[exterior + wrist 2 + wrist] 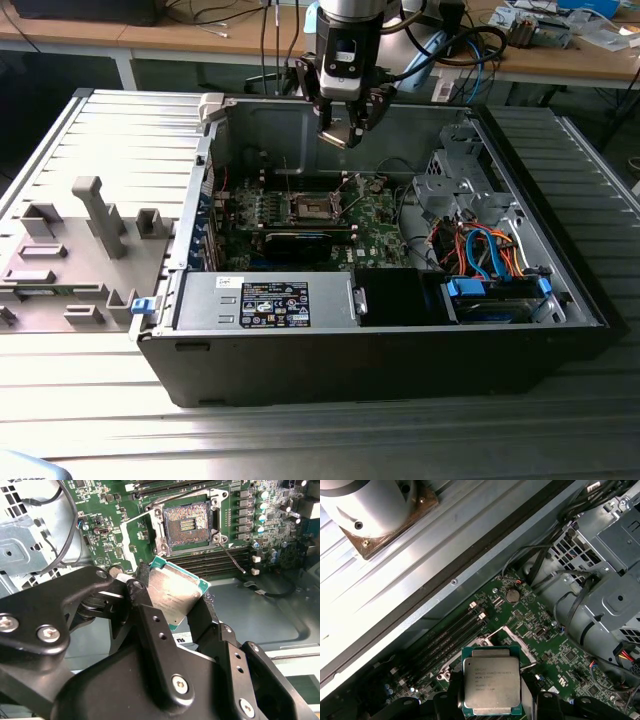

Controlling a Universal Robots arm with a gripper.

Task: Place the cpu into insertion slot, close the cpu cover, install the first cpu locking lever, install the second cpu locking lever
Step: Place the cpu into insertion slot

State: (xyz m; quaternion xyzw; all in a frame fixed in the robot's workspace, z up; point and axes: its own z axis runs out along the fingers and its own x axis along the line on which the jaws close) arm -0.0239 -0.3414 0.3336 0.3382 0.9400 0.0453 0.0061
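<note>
In the exterior view, the gripper (pixel 348 128) hangs above the open computer case (pixel 400 365), over the back part of the green motherboard (pixel 375 235). The cpu (pixel 341 136) shows as a small pale piece between its fingers. Below it, the insertion slot (pixel 312 207) sits on the board with a dark centre and a silvery rim. The case also holds a grey power supply (pixel 265 300) along its near wall and a drive cage (pixel 497 295) with blue fittings and bundled orange and blue cables. A grey fixture tray (pixel 70 250) lies outside the case at the exterior view's left.

In the second wrist view, the gripper (pixel 172 599) is clamped on the cpu (pixel 175 591), with black fingers (pixel 150 625) pressing on opposite edges. The chip is a flat square with a dull silver top and a thin green border, and it is held tilted. The insertion slot (pixel 187 524) lies beyond it, uncovered, its contact field exposed.

In the first wrist view, the cpu (pixel 492 686) faces the camera, faint print on its metal lid. Behind it run the long memory slots (pixel 447 637), with a round coin battery (pixel 512 596) nearby on the board.
</note>
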